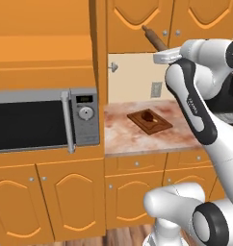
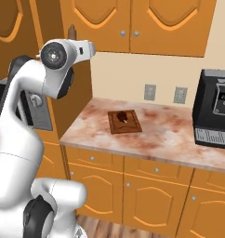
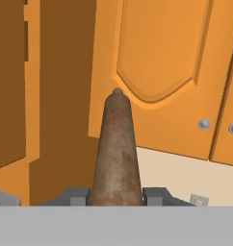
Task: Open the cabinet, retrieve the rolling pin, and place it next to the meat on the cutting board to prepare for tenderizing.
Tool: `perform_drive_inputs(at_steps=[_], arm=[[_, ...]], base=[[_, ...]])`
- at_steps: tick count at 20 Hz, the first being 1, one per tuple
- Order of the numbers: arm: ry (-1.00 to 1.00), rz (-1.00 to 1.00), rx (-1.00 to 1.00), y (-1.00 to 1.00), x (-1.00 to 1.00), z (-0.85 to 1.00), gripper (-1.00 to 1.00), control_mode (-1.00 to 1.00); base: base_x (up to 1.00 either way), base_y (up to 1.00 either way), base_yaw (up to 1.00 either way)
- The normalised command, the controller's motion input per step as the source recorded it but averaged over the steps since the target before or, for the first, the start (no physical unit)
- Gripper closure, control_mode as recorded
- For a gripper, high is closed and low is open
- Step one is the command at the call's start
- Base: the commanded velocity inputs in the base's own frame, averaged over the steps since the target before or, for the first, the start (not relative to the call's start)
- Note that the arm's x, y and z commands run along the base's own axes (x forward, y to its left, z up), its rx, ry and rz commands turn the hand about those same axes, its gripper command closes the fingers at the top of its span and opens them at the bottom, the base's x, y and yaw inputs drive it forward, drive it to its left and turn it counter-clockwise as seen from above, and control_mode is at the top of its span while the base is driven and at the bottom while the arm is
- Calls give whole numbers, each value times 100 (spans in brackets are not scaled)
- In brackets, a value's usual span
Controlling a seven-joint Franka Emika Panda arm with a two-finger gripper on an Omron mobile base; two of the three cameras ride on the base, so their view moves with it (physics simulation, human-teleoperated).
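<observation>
Hand view: gripper [image 3: 116, 196] clenching the rolling pin [image 3: 116, 149].
The pin is jutting forward between both fingers [image 3: 76, 196], pointing toward the cabinet [image 3: 161, 53].

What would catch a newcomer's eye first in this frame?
The rolling pin, clamped between the gripper fingers and held high in front of the orange upper cabinet doors, pointing up and away. Below it, the dark cutting board lies on the marble counter with the meat on top, and a steel microwave sits to the left.
</observation>
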Motion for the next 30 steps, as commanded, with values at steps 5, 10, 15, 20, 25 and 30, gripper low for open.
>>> perform_drive_inputs(at_steps=[5, 10, 15, 20, 25, 30], arm=[[0, 0, 0, 0, 0, 0, 100, 100], [-7, 2, 0, -7, -53, -26, 100, -100], [-8, 1, 0, -19, -69, -52, 100, -100], [0, 0, 0, -27, -36, -53, 100, -100], [0, 0, 2, -29, -30, -35, 100, -100], [0, 0, 4, -36, -12, -15, 100, -100]], base=[[-44, -4, 1], [-10, -1, 0], [0, 0, 0], [0, 0, 0], [0, 0, 0], [0, 0, 0]])
